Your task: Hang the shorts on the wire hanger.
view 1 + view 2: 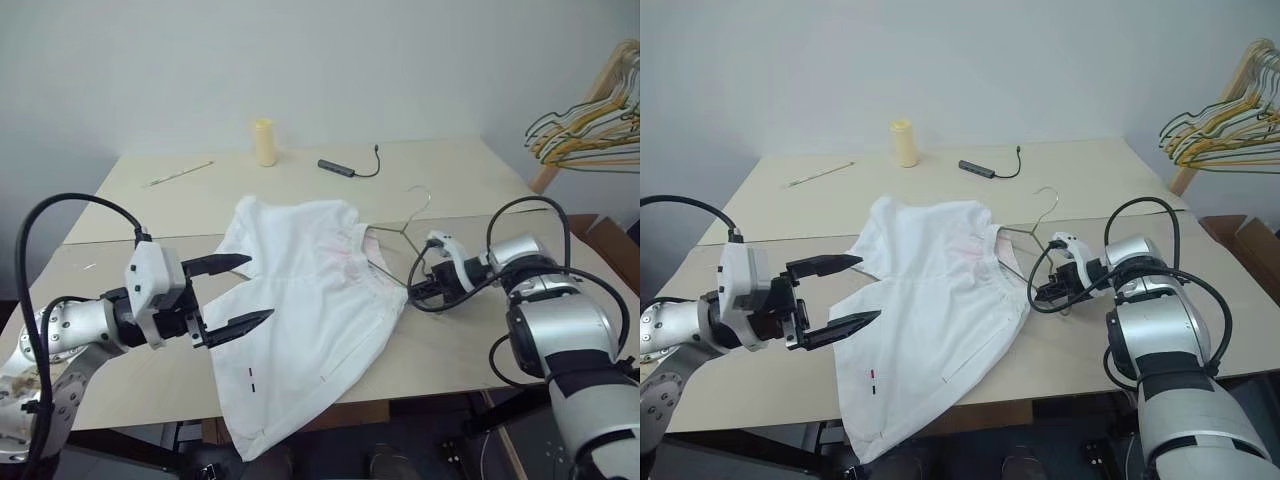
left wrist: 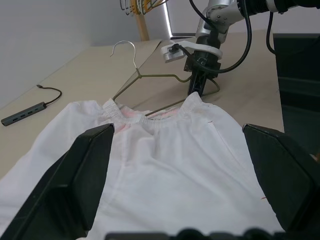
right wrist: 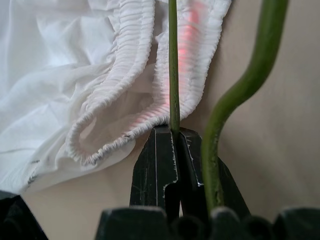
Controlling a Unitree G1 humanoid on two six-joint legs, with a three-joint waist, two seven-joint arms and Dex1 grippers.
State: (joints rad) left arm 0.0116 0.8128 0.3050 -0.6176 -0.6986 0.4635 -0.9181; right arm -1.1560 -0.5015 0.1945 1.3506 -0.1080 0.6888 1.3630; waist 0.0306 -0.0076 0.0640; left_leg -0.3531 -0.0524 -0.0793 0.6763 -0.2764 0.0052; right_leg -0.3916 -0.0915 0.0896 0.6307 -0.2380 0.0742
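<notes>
In the head views, the shorts (image 1: 300, 320) lay spread on the table (image 1: 470, 180), one leg hanging past its near edge. The left gripper (image 1: 232, 296) hovered just over their left side, fingers spread wide and holding nothing. The right gripper (image 1: 412, 291) sat at the waistband's near corner, clenched on the hanger (image 1: 392, 232), whose hook pointed away from it. In the left wrist view, the waistband lay ahead of that gripper's open fingers (image 2: 75, 180), with the hanger (image 2: 150, 80) and the other gripper (image 2: 196, 85) beyond. In the right wrist view, the shut fingers (image 3: 157, 165) pinched the wire (image 3: 173, 65), which ran forward into the waistband (image 3: 135, 75) opening. The step seemed to be threading the hanger into the shorts; next, the left gripper probably needed to grasp the waistband and hold it open.
</notes>
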